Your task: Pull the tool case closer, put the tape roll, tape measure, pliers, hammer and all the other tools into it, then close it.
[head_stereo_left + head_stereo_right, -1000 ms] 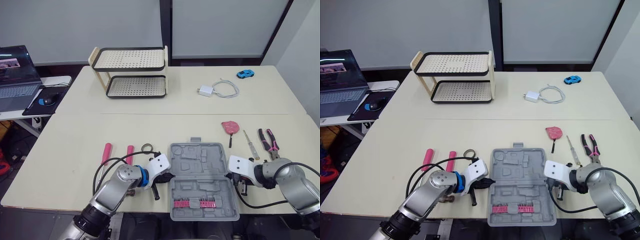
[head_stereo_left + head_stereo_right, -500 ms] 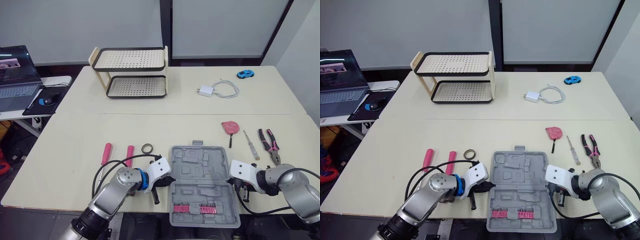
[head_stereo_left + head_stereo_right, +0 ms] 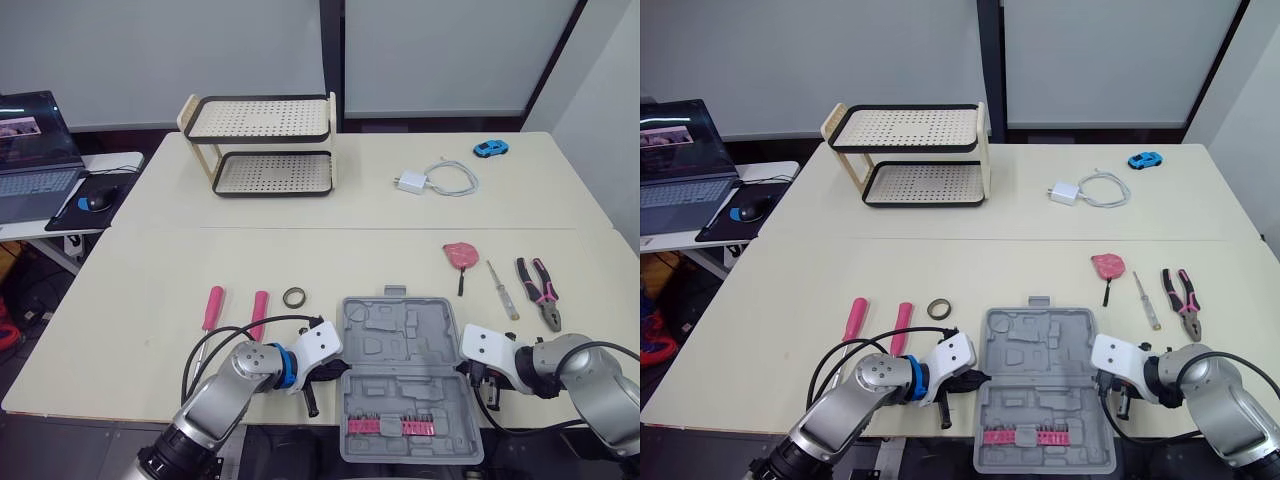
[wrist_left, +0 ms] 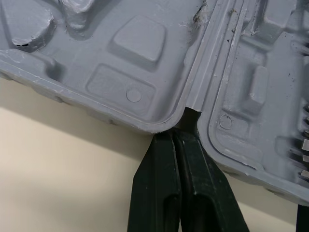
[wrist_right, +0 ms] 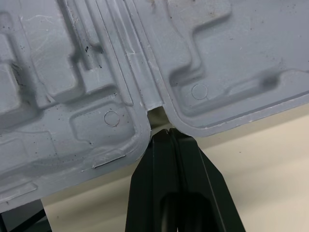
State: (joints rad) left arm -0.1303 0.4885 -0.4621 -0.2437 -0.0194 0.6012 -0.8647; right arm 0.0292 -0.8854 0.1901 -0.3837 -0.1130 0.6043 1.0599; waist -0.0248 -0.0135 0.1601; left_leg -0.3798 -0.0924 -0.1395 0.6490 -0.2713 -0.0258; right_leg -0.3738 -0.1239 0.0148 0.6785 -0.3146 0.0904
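The grey plastic tool case (image 3: 410,350) lies open and flat, both moulded halves facing up, between the two claws. The left gripper (image 4: 177,135) touches the hinge notch on one side and the right gripper (image 5: 168,131) touches the notch on the other. A pink strip of bits (image 3: 390,427) sits in the half nearer the robot. The tape roll (image 3: 294,296) lies flat just beyond the left gripper. One pink-handled tool (image 3: 260,308) lies near that claw, and a second pink-handled tool (image 3: 213,306) lies farther to its left. Beyond the right gripper lie a pink tape measure (image 3: 460,254), a slim screwdriver (image 3: 502,290) and pink-and-black pliers (image 3: 538,285), all apart from the case.
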